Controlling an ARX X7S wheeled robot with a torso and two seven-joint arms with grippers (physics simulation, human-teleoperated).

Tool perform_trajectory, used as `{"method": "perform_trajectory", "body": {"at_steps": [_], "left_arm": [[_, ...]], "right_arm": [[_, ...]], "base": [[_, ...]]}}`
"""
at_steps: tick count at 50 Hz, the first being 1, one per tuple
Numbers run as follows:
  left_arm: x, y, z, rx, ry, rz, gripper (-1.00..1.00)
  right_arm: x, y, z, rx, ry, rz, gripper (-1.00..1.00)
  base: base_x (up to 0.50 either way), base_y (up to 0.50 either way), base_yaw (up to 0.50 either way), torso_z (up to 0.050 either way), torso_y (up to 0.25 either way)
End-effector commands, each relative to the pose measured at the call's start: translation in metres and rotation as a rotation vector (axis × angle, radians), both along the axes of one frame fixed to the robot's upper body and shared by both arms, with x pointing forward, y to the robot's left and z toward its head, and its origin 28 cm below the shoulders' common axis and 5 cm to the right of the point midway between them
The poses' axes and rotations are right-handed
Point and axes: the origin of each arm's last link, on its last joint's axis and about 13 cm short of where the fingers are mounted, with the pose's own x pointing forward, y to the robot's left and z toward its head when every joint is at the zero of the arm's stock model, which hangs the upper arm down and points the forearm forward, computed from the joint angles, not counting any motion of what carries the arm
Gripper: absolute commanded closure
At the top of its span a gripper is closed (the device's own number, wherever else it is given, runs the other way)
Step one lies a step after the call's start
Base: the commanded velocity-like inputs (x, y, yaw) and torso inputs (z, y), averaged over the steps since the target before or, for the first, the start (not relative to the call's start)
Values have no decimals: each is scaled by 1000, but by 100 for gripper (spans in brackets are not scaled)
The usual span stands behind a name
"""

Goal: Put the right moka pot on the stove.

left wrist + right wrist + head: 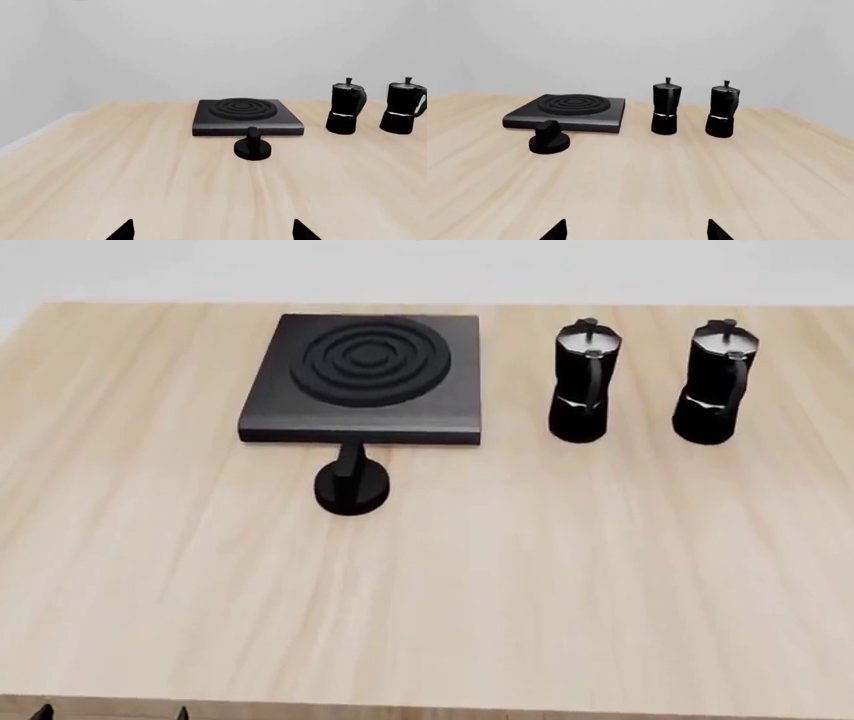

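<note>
The right moka pot (714, 383), black and faceted with a small lid knob, stands upright at the table's far right, also in the wrist views (403, 107) (722, 111). The stove (360, 375) is a flat black slab with concentric rings at the far left-centre (243, 116) (570, 112), with nothing on it. My left gripper (213, 232) and right gripper (636, 232) are both open, with nothing between their fingertips. Both hang low short of the table's near edge, far from pot and stove.
An identical moka pot (585, 383) stands between the stove and the right one (345, 107) (665, 109). A small round black dial knob (351, 483) sits just in front of the stove. The light wooden table (534, 590) ends at a pale wall behind.
</note>
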Motion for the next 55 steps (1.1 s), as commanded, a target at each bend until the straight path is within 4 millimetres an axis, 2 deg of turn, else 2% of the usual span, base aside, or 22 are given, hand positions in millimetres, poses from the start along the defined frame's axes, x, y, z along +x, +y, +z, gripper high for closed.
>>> {"method": "perform_trajectory", "body": {"at_steps": [1, 35, 55], "left_arm": [[-1, 0, 1, 1, -4, 0, -100], [-3, 0, 4, 1, -11, -11, -100], [0, 1, 3, -4, -14, -7, -100]], "right_arm": [[0, 1, 1, -2, -6, 3, -100], [-3, 1, 4, 1, -15, 4, -100], [1, 2, 2, 0, -14, 7, -100]], "base": [[250, 0, 0, 0, 0], [248, 40, 0, 0, 0], [249, 40, 0, 0, 0]]}}
